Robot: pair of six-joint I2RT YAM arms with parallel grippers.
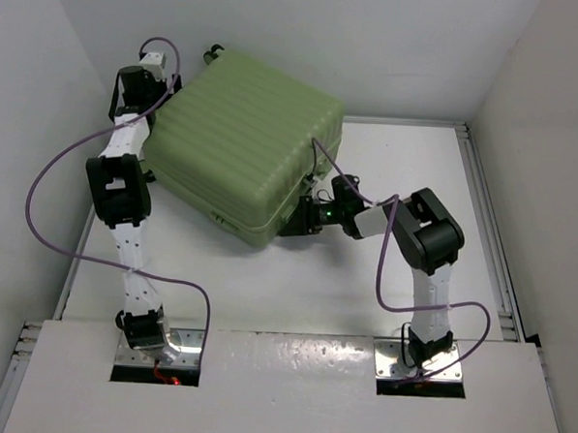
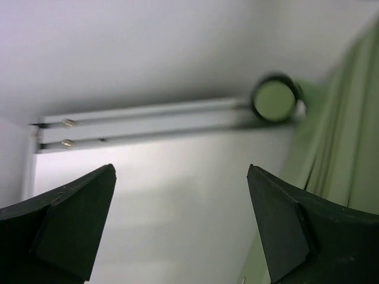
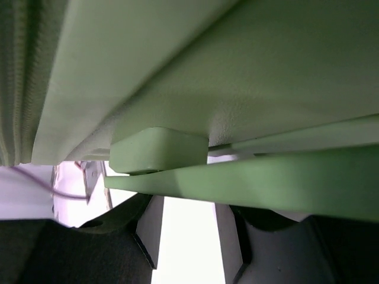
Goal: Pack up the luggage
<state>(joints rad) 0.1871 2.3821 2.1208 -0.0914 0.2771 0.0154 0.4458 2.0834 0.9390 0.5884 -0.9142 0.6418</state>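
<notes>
The luggage [image 1: 244, 151] is a large light-green ribbed suitcase that lies shut at the table's back left. My left gripper [image 1: 156, 66] hangs by its far left corner. In the left wrist view that gripper [image 2: 180, 170] stands wide open over bare table, with a green-faced wheel [image 2: 273, 99] ahead and the shell [image 2: 346, 148] to its right. My right gripper [image 1: 308, 218] is at the suitcase's near right side. In the right wrist view its fingers [image 3: 151, 228] stand apart, and the green carry handle [image 3: 266, 183] crosses over their tips and hides them. Nothing sits between them.
White walls close in the table on the left, back and right. A metal rail [image 2: 148, 121] runs along the table's back edge, and another rail [image 1: 487, 222] along the right edge. Purple cables [image 1: 53, 180] loop off both arms.
</notes>
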